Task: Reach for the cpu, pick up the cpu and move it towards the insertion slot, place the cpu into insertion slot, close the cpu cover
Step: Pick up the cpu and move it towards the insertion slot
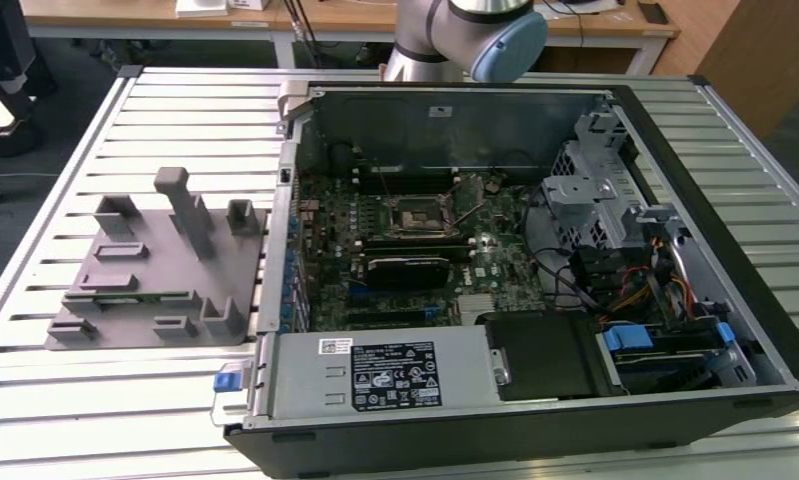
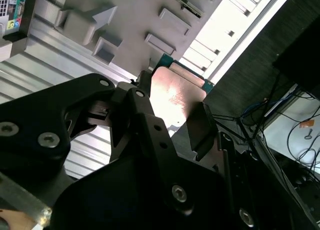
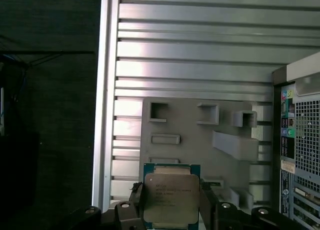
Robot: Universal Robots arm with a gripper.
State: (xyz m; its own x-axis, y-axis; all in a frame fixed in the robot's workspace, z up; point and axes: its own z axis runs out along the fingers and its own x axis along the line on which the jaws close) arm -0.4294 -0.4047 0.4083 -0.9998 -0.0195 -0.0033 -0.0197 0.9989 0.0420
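**Cpu clamped in my pincer, fixture beneath**

In the first wrist view my pincer [image 3: 171, 210] is closed on the cpu [image 3: 170, 196], gripping two opposite edges. The printed, silvery square top faces the camera and has a green rim. The second wrist view shows a pale, glare-lit face of the chip with a teal edge, and my black fingers [image 2: 200, 127] pressed against either side.

Beyond the chip lies the grey fixture [image 3: 200, 135] with its pockets and posts, on the slatted desk [image 3: 200, 39]. The exterior view shows my arm [image 1: 466, 35] at the desk's far edge. The fixture is near the edge on the exterior view's left, just beside the open computer case [image 1: 533, 445]. The insertion slot [image 1: 413, 215] sits on the green motherboard inside the case, and the case wall stands between it and the fixture.
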